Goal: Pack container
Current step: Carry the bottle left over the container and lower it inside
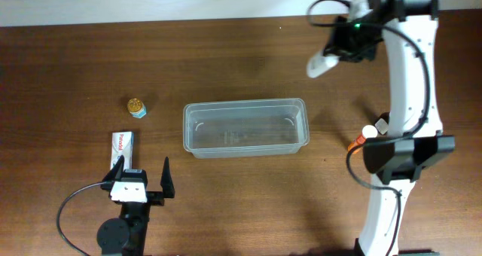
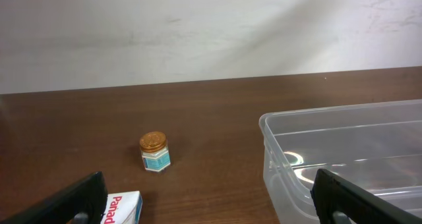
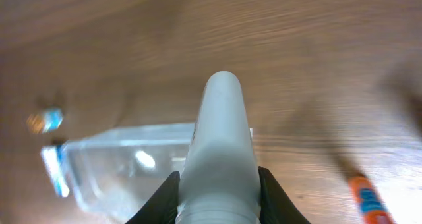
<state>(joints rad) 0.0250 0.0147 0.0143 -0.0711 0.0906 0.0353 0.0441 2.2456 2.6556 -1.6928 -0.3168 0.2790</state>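
right arm held a white bottle above the far side of the table; container sat mid-table

the container (image 1: 245,126), a clear rectangular bin with rounded corners, stood on the brown table (image 1: 226,53) near its middle, long side running left to right. nothing could be seen inside it.

the right gripper (image 3: 217,207) was raised over the far right part of the table, beyond the container's right end. its two dark fingers (image 3: 163,196) pinched a white bottle (image 3: 221,132) from either side, the rounded end pointing away from the wrist. the wrist view was blurred.

the left gripper (image 1: 143,166) was raised at the near left edge, spread wide with nothing between the jaws, and apart from the container. just ahead of its left finger lay a white box with red lettering (image 1: 122,144). beyond that, well left of the container, stood a small jar with a gold lid (image 2: 155,151), upright.

by the right arm, to the right of the container, lay an orange item (image 3: 368,197), too blurred to identify.
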